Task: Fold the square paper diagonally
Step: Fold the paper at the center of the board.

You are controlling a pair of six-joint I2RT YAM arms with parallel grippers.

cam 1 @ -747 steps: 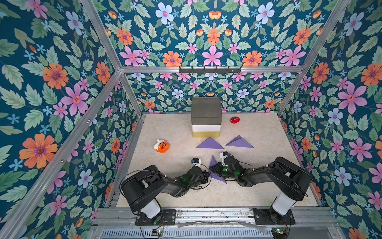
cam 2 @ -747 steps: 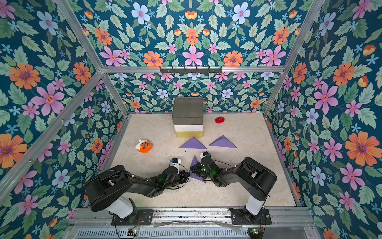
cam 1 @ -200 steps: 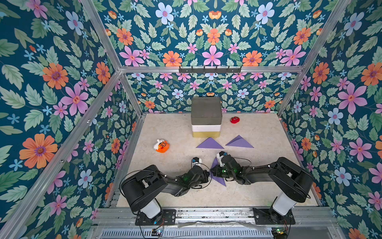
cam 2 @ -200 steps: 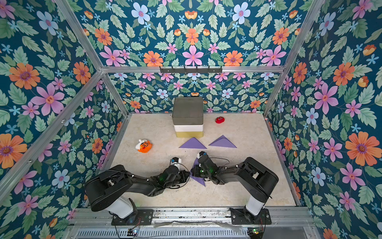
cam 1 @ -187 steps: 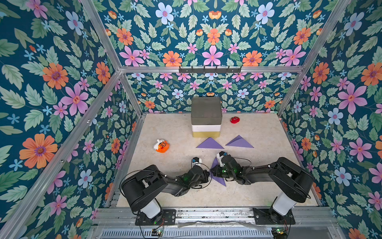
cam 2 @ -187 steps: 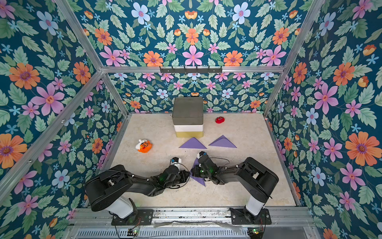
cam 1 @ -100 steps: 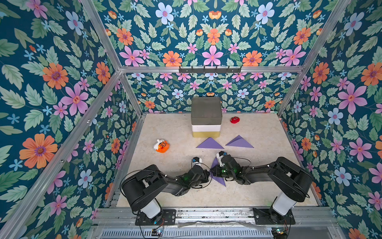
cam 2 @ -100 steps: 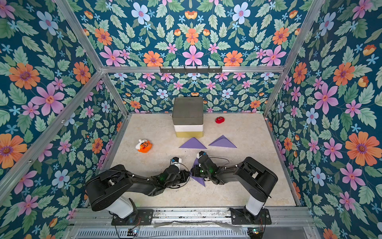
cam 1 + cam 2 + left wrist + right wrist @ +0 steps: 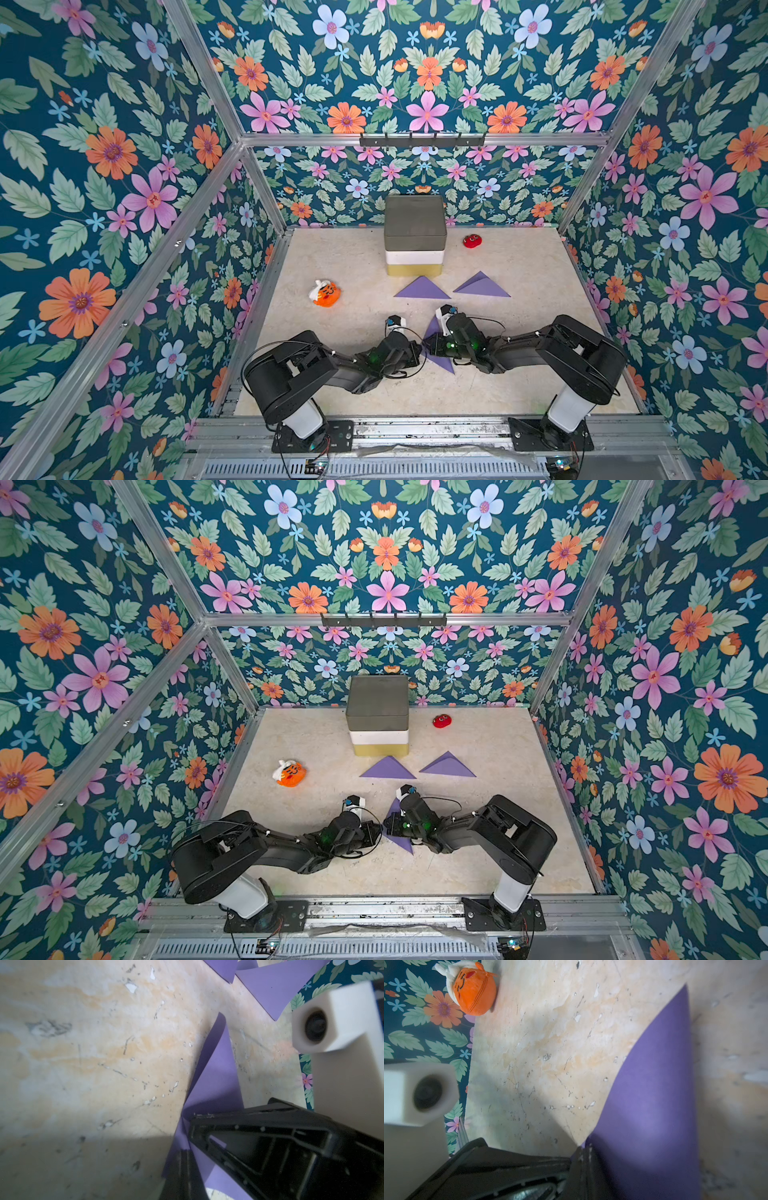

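Near the table's (image 9: 519,386) front, the left gripper (image 9: 187,1136) and right gripper (image 9: 584,1150) each pinch the paper (image 9: 216,1076), light and floppy, best held at its corners.

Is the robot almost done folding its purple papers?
Partly. One purple triangle and a second triangle already lie folded flat near the box. A third sheet is in hand: the left fingers and right fingers both pinch it, and it curves up off the table. Probably left: lay it flat, press the crease, let go.
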